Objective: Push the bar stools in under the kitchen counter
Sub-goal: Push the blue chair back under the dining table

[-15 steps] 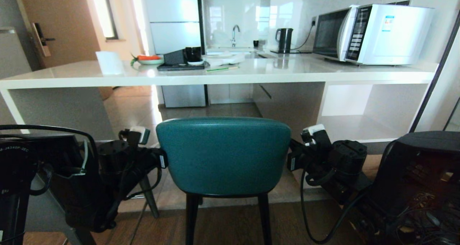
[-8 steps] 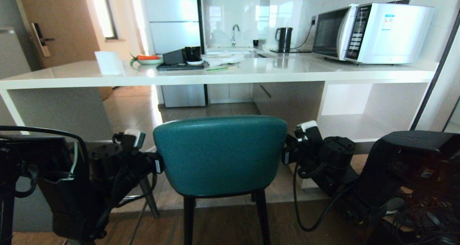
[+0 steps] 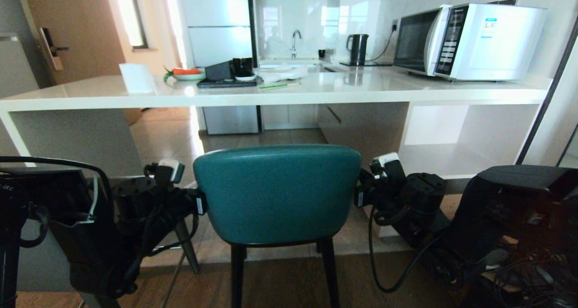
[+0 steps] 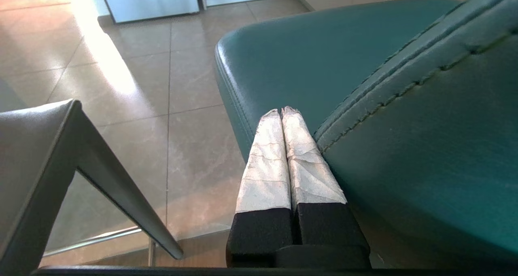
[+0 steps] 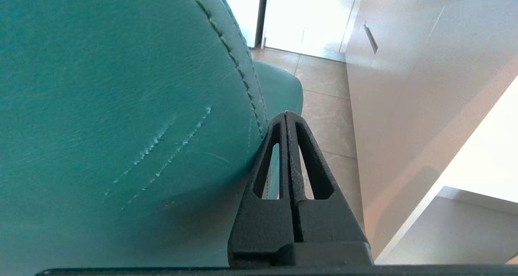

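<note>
While both pincers [image 4: 282, 111] [image 5: 285, 114] pressed together flank teal stool [image 3: 277, 193] — grey stool [image 4: 36, 146] left.

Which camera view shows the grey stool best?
The left wrist view: the grey stool shows its seat corner and a leg beside the shut left gripper. In the head view the left arm hides much of it. The right wrist view lacks it.
</note>
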### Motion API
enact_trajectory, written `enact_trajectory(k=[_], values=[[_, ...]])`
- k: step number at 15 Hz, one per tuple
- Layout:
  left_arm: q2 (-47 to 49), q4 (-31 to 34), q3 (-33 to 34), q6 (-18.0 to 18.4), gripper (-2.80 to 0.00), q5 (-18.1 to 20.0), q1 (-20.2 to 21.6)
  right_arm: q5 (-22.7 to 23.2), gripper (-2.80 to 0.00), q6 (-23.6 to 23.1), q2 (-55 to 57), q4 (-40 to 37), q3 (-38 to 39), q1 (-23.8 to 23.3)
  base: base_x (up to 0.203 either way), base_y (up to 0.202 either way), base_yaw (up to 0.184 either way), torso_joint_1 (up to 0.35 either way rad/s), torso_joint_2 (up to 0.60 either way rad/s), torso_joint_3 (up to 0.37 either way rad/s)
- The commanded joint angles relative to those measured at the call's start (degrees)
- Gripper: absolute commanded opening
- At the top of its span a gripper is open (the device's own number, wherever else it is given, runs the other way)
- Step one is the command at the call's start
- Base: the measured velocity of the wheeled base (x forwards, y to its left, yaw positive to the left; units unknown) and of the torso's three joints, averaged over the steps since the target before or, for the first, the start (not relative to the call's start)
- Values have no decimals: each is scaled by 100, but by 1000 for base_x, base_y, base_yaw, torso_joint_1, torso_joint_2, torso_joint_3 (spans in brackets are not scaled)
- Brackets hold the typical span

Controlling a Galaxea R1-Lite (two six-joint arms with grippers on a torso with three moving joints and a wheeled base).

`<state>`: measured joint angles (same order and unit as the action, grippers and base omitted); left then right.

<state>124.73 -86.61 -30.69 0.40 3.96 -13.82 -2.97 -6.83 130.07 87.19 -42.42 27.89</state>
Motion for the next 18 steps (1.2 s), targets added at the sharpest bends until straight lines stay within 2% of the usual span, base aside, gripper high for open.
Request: enact_trajectory(k=[1,13,18], values=[[-10,-105,41,-5,-280,-35,11,-14,-280,-3,0,18,6,45,0,0,0,0,0,0],[-27,-105,100,13,-280,-97,3,-124,-280,-3,-8,18,20,46,0,0,0,0,0,0],[23,-105,147,13,-280,-112,3,-116,-280,-3,18,18,15,50,159,0,0,-4,0,5]])
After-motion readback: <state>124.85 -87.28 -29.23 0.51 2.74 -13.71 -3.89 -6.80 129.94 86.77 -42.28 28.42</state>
